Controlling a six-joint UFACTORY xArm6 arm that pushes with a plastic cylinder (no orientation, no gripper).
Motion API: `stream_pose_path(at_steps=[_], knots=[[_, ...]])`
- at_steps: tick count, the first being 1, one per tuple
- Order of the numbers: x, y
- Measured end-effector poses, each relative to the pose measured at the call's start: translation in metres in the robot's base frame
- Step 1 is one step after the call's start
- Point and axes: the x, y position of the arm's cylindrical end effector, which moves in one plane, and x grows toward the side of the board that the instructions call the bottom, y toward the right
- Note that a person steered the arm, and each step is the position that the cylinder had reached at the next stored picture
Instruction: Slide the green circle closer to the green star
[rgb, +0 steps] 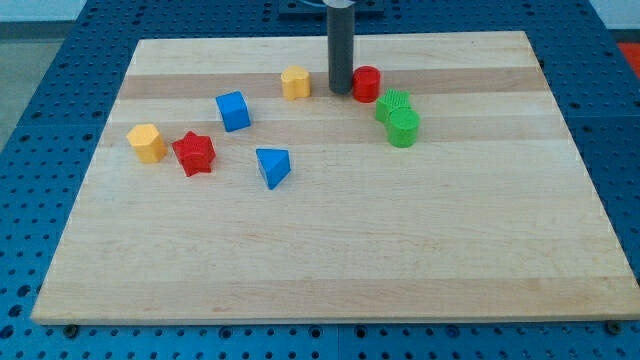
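counter (330, 270): pale wooden board on a blue perforated base; its near part, toward the view's bottom, is bare wood.

blue triangle (272, 166): the block nearest the view's bottom, left of centre.

red star (194, 153): left of the blue triangle, touching or almost touching the next item.

yellow block (147, 143): leftmost piece, roughly six-sided, just beside the red star.

blue cube (233, 110): above and between the red star and the blue triangle, standing apart from both.

green circle (404, 128): right of centre, a short smooth cylinder, pressed against the lower right side of the green star.

green star (393, 104): just above the green circle and touching it; its outline is partly hard to make out.

red cylinder (366, 84): just above the green star, toward the view's top, close to or touching it.

yellow block, second (295, 83): small, shape unclear, to the view's left of the rod.

my tip (341, 92): lower end of the dark upright rod, on the counter between the second yellow block and the red cylinder, right beside the red cylinder; up and left of the green pair, not touching either.

claw: none in view; the arm ends in the plain rod, so open or closed cannot be told.
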Motion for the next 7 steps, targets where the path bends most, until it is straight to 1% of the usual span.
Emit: stream_pose_path(at_steps=[2, 3, 4, 5, 7], knots=[[0.0, 0.033], [-0.005, 0.031], [-0.025, 0.026], [-0.035, 0.034], [-0.041, 0.071]])
